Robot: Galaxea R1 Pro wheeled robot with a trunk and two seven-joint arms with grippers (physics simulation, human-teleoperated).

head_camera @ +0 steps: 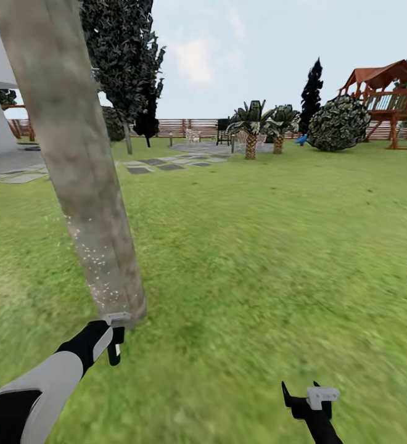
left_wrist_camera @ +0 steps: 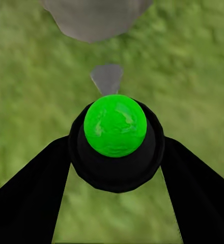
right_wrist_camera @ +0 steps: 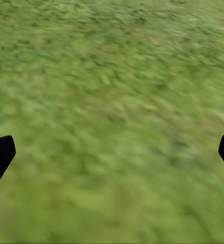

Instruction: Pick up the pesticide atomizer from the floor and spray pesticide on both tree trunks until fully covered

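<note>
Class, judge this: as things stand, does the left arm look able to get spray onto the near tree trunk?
Probably yes. The left gripper holds the atomizer right at the base of the trunk, nothing between them, and whitish specks show on the bark.

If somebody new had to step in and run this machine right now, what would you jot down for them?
Left gripper: shut on the black pesticide atomizer with its green round top, held low by the thick leaning beige-grey tree trunk.
Right gripper: open, holding nothing, over the blurry green grass.
Done: atomizer picked up; whitish pesticide specks dot the trunk's lower part.
Left: the upper trunk looks bare; the second tree with dark green foliage stands farther back near the fence.
</note>
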